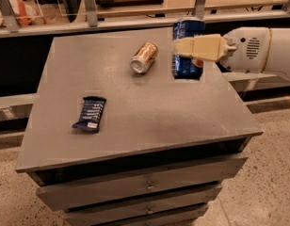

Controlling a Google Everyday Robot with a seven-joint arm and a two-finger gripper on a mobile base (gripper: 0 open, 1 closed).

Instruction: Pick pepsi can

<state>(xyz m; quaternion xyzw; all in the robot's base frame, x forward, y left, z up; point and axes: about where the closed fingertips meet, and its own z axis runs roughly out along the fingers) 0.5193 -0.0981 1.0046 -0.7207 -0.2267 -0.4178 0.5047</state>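
Observation:
The pepsi can (186,67) is dark blue with a silver top and is held upright in the air above the back right of the grey table (135,112). My gripper (183,48) reaches in from the right on a white arm (258,48). Its cream-coloured end lies across the front of the can at mid height and hides part of the can's side.
A copper-coloured can (144,57) lies on its side just left of the pepsi can. A flat dark blue snack wrapper (90,113) lies at the front left. The table has drawers (147,186) below. A shelf rail (135,20) runs behind the table.

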